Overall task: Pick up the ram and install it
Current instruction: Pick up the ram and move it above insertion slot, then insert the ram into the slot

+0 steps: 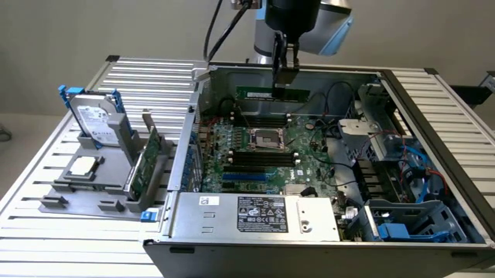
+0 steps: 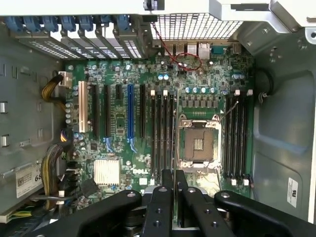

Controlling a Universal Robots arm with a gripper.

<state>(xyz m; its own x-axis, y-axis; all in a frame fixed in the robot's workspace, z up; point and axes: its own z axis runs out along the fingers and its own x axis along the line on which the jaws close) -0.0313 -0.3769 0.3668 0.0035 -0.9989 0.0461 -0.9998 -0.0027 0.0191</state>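
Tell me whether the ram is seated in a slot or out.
Out: the ram, gripped by the fingers, hangs above the motherboard, its slots bare.

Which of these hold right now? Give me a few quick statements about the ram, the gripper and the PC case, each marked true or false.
1. The gripper is shut on the ram. True.
2. The ram is seated in a slot. False: it hangs in the gripper above the motherboard, clear of the slots.
3. The CPU socket has no cooler on it. True.
4. The hard drive lies inside the case. False: it stands in the grey holder outside the case, at the exterior view's left.
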